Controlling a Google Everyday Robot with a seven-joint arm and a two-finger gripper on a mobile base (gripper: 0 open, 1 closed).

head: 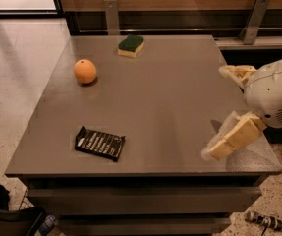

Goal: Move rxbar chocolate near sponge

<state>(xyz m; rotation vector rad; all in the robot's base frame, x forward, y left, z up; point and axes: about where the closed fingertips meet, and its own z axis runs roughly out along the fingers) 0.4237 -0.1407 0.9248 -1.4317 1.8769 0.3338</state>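
The rxbar chocolate point(99, 143), a flat black wrapper with white print, lies near the front left of the grey table point(170, 97). The sponge point(131, 45), dark green over pale yellow, sits at the table's far edge, left of centre. My gripper point(229, 107) is at the table's right edge, far from both. It is open and empty. One beige finger point(231, 140) hangs over the front right corner and the other point(236, 73) is higher up and further back.
An orange point(85, 71) sits on the left part of the table, between the bar and the sponge. A wood-panelled wall with metal brackets point(111, 14) runs behind the table. A dark object point(3, 213) is on the floor at the front left.
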